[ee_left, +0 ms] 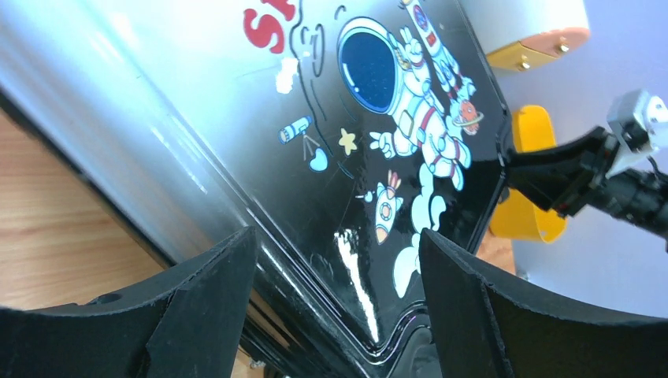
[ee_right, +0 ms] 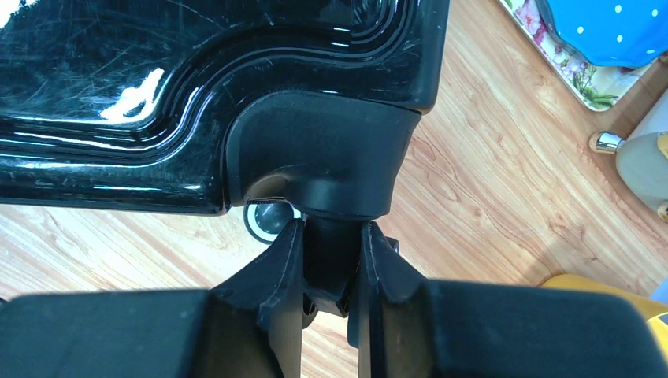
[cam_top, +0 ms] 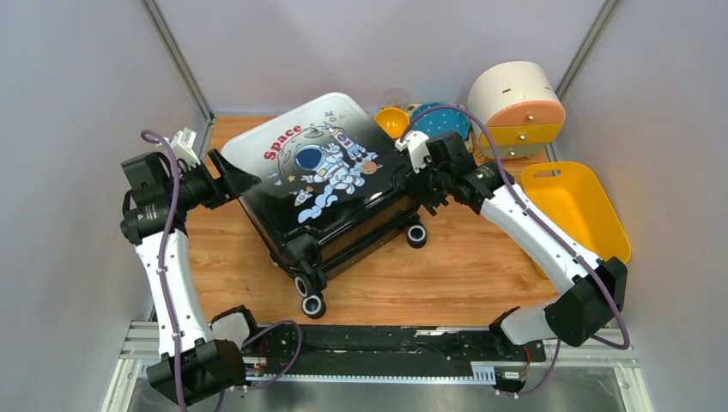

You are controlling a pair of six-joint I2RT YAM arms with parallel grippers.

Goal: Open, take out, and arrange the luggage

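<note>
The luggage [cam_top: 322, 172], a hard-shell child's suitcase, is lying flat in the middle of a wooden table [cam_top: 481, 257]. Its printed face is pointing up, showing a cartoon astronaut and the red word "Space" on a surface that fades from silver-white to glossy black. Its two shells are sitting together, closed. Its black wheels [cam_top: 311, 302] are pointing toward the near edge of the table, where the arm bases are mounted.

The left gripper [cam_top: 230, 178] is reaching in from the left, just beside the suitcase's left edge. In the left wrist view its black fingers [ee_left: 213, 299] are standing wide apart, with the shiny lid filling the space ahead of them. Whether they are touching the shell cannot be told.

The right gripper [cam_top: 422, 184] is meeting the suitcase at its right-hand corner. In the right wrist view its fingers [ee_right: 283, 276] are pressing together on a black post-like part under the moulded corner housing, with a wheel [ee_right: 268, 220] peeking out just behind.

Behind the suitcase, a yellow bowl [cam_top: 392, 122] and a blue polka-dot object [cam_top: 442, 120] are sitting close together. A round cream-and-orange drawer box [cam_top: 515, 107] is standing in the far right corner. A yellow plastic bin [cam_top: 577, 210] is resting at the right side of the table, partly under the right arm.
</note>
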